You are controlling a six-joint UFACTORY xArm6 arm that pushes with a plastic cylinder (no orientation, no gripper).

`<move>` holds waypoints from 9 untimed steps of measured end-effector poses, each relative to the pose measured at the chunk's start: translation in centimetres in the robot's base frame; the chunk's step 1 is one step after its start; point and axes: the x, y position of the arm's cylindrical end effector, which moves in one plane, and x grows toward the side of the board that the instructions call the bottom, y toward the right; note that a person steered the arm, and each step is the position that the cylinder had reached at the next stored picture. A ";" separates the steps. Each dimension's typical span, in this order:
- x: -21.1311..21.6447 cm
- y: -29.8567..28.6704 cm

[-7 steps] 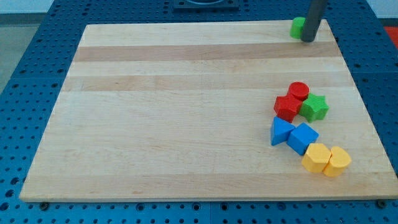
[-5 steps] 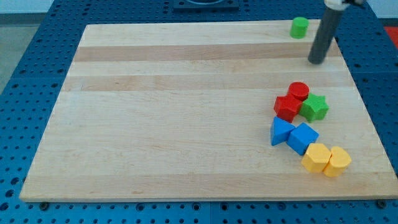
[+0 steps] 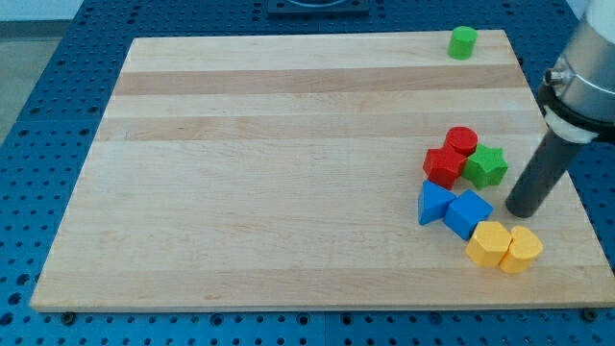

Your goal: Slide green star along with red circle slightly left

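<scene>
Camera view: no hand on our rod; our tip [image 3: 524, 210] sits right of and below green star [image 3: 485, 166], which touches red circle [image 3: 461, 141]; risk: low push drags red star [image 3: 443, 166], blue blocks [image 3: 455, 209] too.

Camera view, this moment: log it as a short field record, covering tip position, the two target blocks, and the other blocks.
tip: my tip on the board, right of and below the green star, not touching
targets: green star beside red circle
cluster: red block, two blue blocks, two yellow blocks
apart: green cylinder, top edge
</scene>
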 end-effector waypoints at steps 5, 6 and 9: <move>-6.7 -2.2; -8.1 -3.0; -8.7 -8.0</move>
